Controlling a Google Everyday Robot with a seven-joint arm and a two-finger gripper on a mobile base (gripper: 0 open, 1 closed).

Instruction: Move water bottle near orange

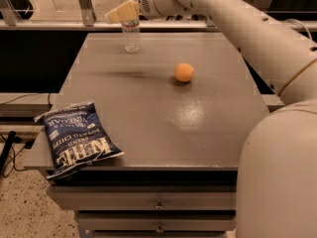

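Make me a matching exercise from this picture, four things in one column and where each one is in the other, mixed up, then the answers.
Things:
1. water bottle
2. orange
3. chip bag
4. gripper

Places:
A. lying flat at the near corner, poking over the edge
B. alone toward the middle of the table
C. in the air by the bottle's top
D. standing upright near the far edge

Pairs: 1-D, 2-B, 3-A, 4-C
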